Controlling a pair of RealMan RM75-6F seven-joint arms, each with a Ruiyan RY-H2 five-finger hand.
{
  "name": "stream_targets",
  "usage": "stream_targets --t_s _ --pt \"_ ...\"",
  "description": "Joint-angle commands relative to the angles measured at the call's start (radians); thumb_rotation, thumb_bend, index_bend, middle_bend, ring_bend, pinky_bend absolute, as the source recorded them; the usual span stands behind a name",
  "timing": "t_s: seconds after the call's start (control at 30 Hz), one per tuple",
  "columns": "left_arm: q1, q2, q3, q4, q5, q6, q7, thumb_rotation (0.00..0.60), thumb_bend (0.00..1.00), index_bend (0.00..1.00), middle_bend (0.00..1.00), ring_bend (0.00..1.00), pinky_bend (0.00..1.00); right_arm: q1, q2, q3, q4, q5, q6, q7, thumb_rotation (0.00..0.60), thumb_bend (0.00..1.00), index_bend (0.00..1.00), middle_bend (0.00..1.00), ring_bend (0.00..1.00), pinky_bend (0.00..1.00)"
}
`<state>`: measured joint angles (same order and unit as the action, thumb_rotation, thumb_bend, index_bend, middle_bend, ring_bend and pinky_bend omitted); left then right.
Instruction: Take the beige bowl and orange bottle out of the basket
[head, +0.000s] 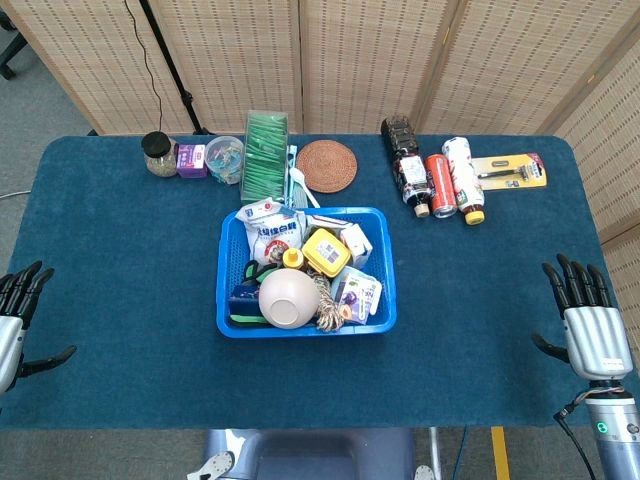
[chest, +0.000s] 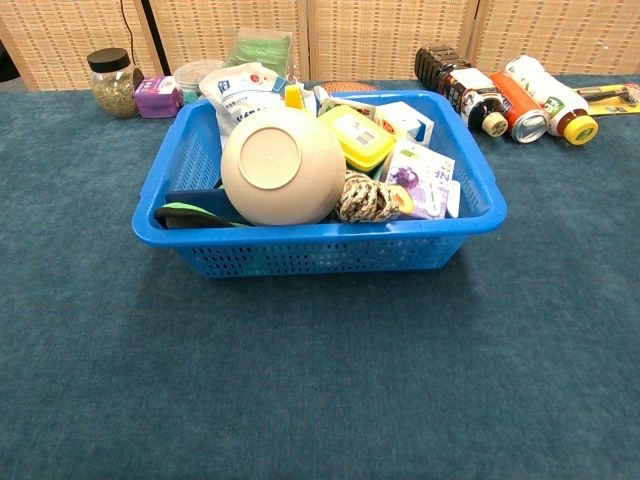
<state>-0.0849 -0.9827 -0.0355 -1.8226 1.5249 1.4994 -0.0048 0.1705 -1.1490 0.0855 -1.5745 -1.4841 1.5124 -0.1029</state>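
Beige bowl (head: 288, 298), one, in one basket (head: 385, 322); each robot hand spread, empty.

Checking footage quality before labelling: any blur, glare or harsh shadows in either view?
Head view: even light, sharp, basket casts only a faint shadow. Chest view: beige bowl crisp and evenly lit, no glare; far bottles slightly softer.

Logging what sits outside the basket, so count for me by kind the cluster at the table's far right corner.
Bottles: 2, the dark bottle and the white bottle with a yellow cap
Cans: 1, the red can
Carded packs: 1, the yellow pack
Total: 4
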Motion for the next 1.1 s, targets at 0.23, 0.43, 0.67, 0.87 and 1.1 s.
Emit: stream_targets --t_s 0.23,0.43,0.67,0.87,1.1 --pt "0.002 0.001 -0.001 -0.001 -0.004 0.001 -0.003 0.600 0.06 0.00 0.00 0.00 0.00 0.012 -0.011 0.004 0.032 -0.054 0.009 0.040 0.600 0.00 0.00 0.00 0.00 0.00" --pt "0.000 -0.003 -0.005 -0.006 -0.014 -0.003 0.011 0.600 0.06 0.00 0.00 0.00 0.00 0.062 0.005 -0.007 0.030 -0.177 0.006 0.171 0.600 0.00 0.00 0.00 0.00 0.00" --pt "-0.003 -0.010 -0.011 -0.015 -0.034 -0.010 0.034 0.600 0.06 0.00 0.00 0.00 0.00 0.193 0.057 0.008 -0.061 -0.283 -0.103 0.272 0.600 0.00 0.00 0.00 0.00 0.00" --pt "-0.001 -0.012 -0.013 -0.020 -0.039 -0.005 0.048 0.600 0.06 0.00 0.00 0.00 0.00 0.312 0.016 0.037 -0.055 -0.286 -0.219 0.357 0.600 0.00 0.00 0.00 0.00 0.00" --pt "-0.005 -0.015 -0.020 -0.022 -0.059 -0.013 0.058 0.600 0.06 0.00 0.00 0.00 0.00 0.391 -0.041 0.046 -0.038 -0.312 -0.271 0.349 0.600 0.00 0.00 0.00 0.00 0.00"
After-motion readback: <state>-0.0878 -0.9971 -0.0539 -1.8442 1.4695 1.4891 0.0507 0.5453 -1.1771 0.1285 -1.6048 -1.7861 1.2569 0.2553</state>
